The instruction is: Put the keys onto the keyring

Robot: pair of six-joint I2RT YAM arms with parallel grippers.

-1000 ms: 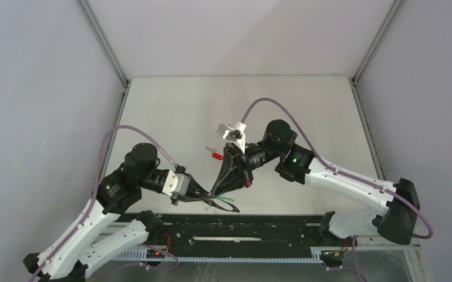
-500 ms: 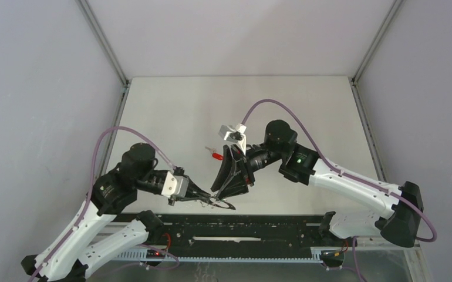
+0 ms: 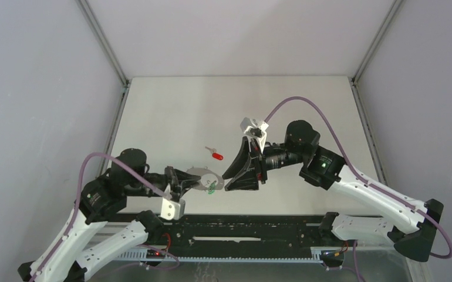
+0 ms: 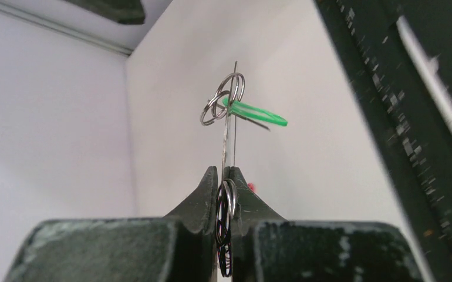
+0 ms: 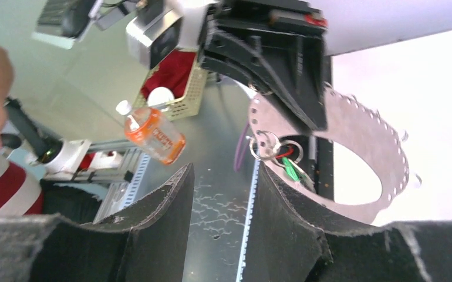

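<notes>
Clamping the keyring (image 4: 228, 141) in the left gripper (image 4: 223, 176), green key (image 4: 256, 113) strung just past the tips.
Got the right gripper (image 5: 225, 170) parted right beside it, red key (image 3: 216, 155) on the table (image 3: 182, 117) close by.

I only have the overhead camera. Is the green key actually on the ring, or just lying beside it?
Observer: On it; the left wrist view shows the green key hanging from the small metal ring of the keyring.
Operator: What is the left arm gripping?
Observer: The left fingers are shut on a second ring at the keyring's near end.
Operator: Is the right one holding anything?
Observer: No; its wrist view shows the right fingers apart, nothing between them.
</notes>
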